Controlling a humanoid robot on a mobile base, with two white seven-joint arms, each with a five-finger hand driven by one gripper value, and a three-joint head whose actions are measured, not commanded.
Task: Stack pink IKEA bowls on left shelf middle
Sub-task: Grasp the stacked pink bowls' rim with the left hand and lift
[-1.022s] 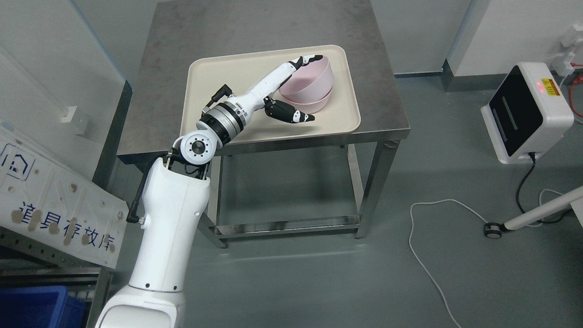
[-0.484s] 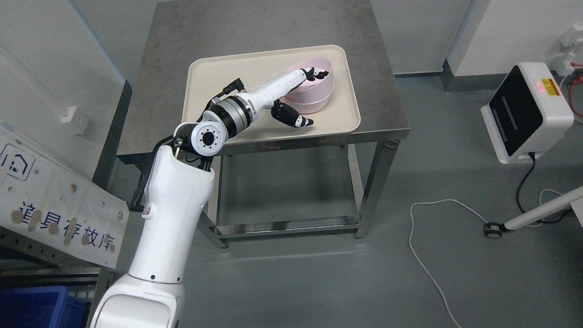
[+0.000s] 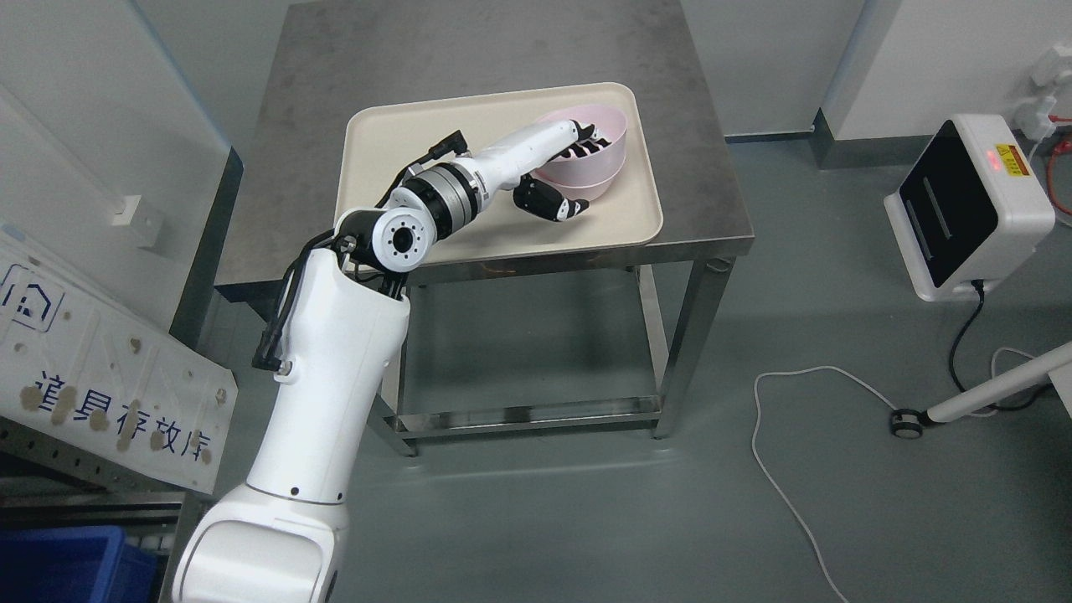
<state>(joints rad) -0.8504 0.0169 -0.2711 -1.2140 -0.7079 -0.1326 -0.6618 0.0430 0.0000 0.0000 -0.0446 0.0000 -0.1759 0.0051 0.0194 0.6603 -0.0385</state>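
Two pink bowls sit nested on a beige tray (image 3: 377,159) on the steel table (image 3: 335,67), near the tray's right side. The upper pink bowl (image 3: 610,134) rests level in the lower pink bowl (image 3: 596,186). My left hand (image 3: 578,174) reaches in from the lower left. Its fingers (image 3: 586,144) hook over the near rim into the upper bowl, and the thumb (image 3: 559,206) is outside the stack's near wall. The hand is not yet shut on the bowls. The right arm is out of view.
A white device with a black face (image 3: 963,205) stands on the floor at the right, with a white cable (image 3: 787,469) and a wheeled stand foot (image 3: 909,421) nearby. A white signboard (image 3: 109,377) and a blue bin (image 3: 59,565) are at the lower left.
My left arm has pushed forward and right. The fingers slid from the bowl's rim to inside it, the thumb closed toward its wall, and the tilted upper bowl settled level.
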